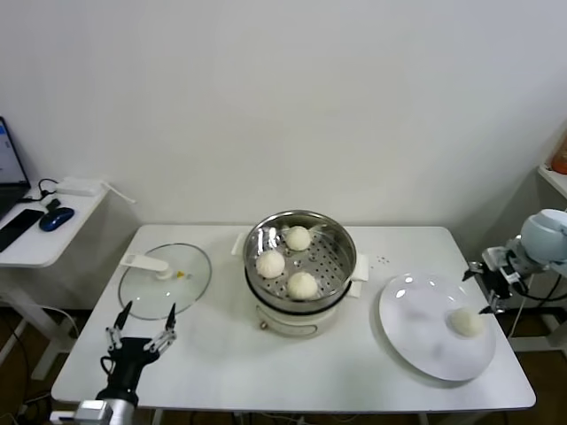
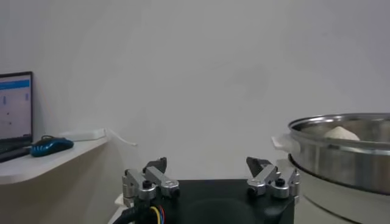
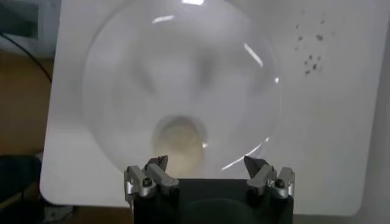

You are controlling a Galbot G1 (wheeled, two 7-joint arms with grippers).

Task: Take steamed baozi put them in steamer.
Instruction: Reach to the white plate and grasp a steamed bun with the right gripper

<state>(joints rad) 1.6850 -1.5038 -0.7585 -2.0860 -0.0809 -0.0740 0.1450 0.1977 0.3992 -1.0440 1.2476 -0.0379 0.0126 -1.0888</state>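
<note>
Three off-white baozi lie in the shiny steamer [image 1: 337,232] on its cream pot base: one at the back [image 1: 298,237], one at the left [image 1: 270,264], one at the front [image 1: 302,284]. A fourth baozi [image 1: 466,322] lies on the right part of the white plate [image 1: 416,328]. My right gripper [image 1: 490,285] is open just above and to the right of that baozi, at the table's right edge; in the right wrist view its open gripper [image 3: 206,162] is above the baozi [image 3: 178,140]. My left gripper [image 1: 143,328] is open and empty at the front left.
A glass lid [image 1: 166,280] with a white handle lies flat on the table's left part, just behind the left gripper. A side desk [image 1: 40,239] with a blue mouse stands at far left. The steamer rim [image 2: 341,131] shows in the left wrist view.
</note>
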